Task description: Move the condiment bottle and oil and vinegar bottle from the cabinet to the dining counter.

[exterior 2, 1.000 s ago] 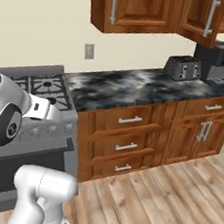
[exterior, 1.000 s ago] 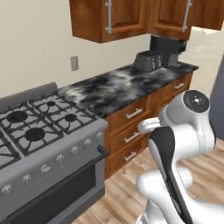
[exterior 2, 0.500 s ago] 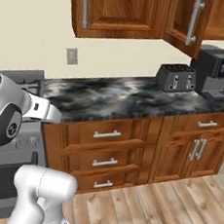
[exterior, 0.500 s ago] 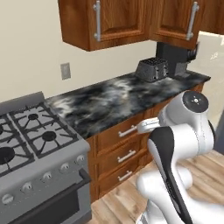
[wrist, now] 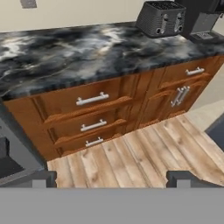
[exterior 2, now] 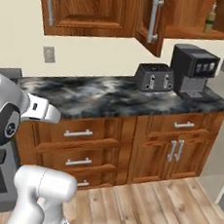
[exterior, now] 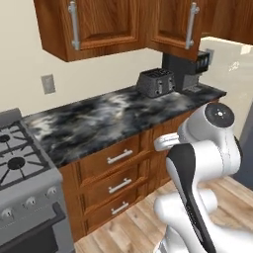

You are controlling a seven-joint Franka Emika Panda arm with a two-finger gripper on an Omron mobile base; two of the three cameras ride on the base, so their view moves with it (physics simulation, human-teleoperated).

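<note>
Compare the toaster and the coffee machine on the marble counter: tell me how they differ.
The toaster is low, wide and dark grey, with slots on top; the coffee machine is taller, boxy and black, with buttons across its upper front. The toaster stands nearer the middle of the counter, the coffee machine by its right end, under the open cabinet. Both stand upright against the wall.

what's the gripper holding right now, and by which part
Nothing. The gripper is open, its two fingertips spread wide with only wooden floor and drawer fronts beyond them. The oil and vinegar bottle stands on the cabinet shelf.
</note>
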